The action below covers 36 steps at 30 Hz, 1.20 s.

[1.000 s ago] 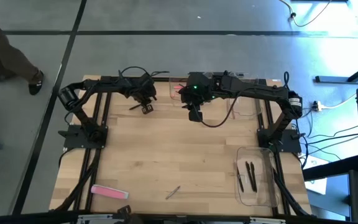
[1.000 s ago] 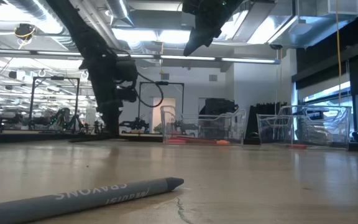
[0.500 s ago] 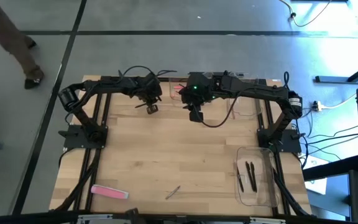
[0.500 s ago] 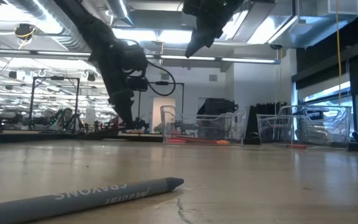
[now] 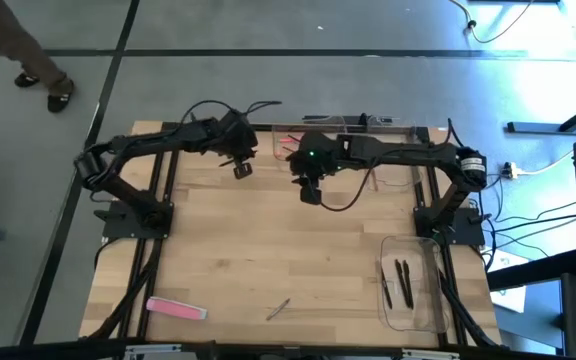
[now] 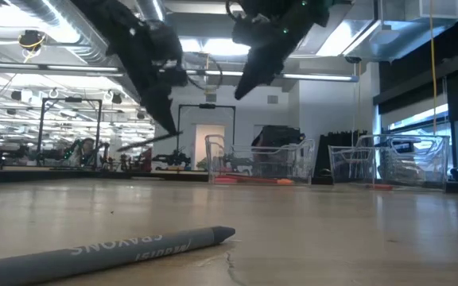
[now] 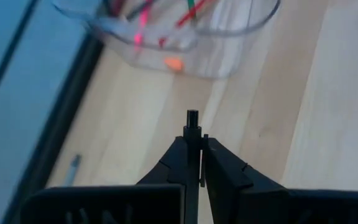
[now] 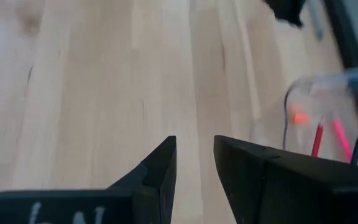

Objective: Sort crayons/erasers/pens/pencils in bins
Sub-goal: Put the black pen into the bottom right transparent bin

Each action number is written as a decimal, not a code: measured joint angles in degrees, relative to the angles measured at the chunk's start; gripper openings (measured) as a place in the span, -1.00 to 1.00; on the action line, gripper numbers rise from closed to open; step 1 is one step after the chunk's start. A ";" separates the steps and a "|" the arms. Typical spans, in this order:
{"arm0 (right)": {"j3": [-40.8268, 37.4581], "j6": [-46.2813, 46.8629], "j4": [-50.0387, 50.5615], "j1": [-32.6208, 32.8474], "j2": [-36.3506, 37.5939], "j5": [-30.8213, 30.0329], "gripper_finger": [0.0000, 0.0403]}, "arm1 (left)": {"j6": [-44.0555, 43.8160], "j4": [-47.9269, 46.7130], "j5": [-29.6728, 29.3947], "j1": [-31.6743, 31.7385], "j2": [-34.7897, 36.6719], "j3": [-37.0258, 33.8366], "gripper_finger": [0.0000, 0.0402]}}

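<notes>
My left gripper is shut on a thin dark stick and hangs above the far left part of the table, just short of a clear bin that holds several coloured sticks. My right gripper hangs open and empty beside it, near the far middle. A second clear bin with black pens lies at the near right. A flat pink eraser and a grey crayon lie flat near the front edge. My left gripper pinches the thin dark stick between its two fingertips. One end of the stick pokes out just past the fingertips, and the rest juts out sideways, nearly level. The fingers slant down from above. The stick is lifted clear of the table.
A third clear bin stands at the far right. A small orange piece lies in the far bin. The black frame bars run along the table's sides. A person's legs show on the floor beyond the far left corner.
My left gripper has risen and gone a little toward the far bin, taking the dark stick up with it, clear of the table. My right gripper has come down slightly and toward the near edge. The person has walked farther off.
</notes>
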<state>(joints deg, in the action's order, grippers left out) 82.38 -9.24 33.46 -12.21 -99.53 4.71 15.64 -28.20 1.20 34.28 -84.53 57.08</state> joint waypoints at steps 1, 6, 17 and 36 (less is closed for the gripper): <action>-0.35 -0.32 -2.03 0.11 0.00 -0.02 -0.45 | -0.07 -0.05 -0.01 -0.03 1.27 0.00 -0.89; -4.25 -3.26 -16.00 0.16 0.00 -0.03 -0.45 | -0.36 -0.04 -0.14 -1.34 7.54 0.04 -0.90; -15.53 -4.77 -44.45 0.07 -0.28 -0.04 -0.45 | -0.44 0.48 -0.21 -5.52 18.13 0.04 -0.99; -15.95 -4.75 -44.20 0.42 -0.31 -1.80 -0.43 | -0.26 -4.21 -5.48 -6.21 18.68 0.04 -0.99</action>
<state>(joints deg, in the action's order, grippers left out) 66.43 -13.99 -10.74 -11.80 -99.83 2.91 15.38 -32.42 -4.27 28.08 -65.84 57.12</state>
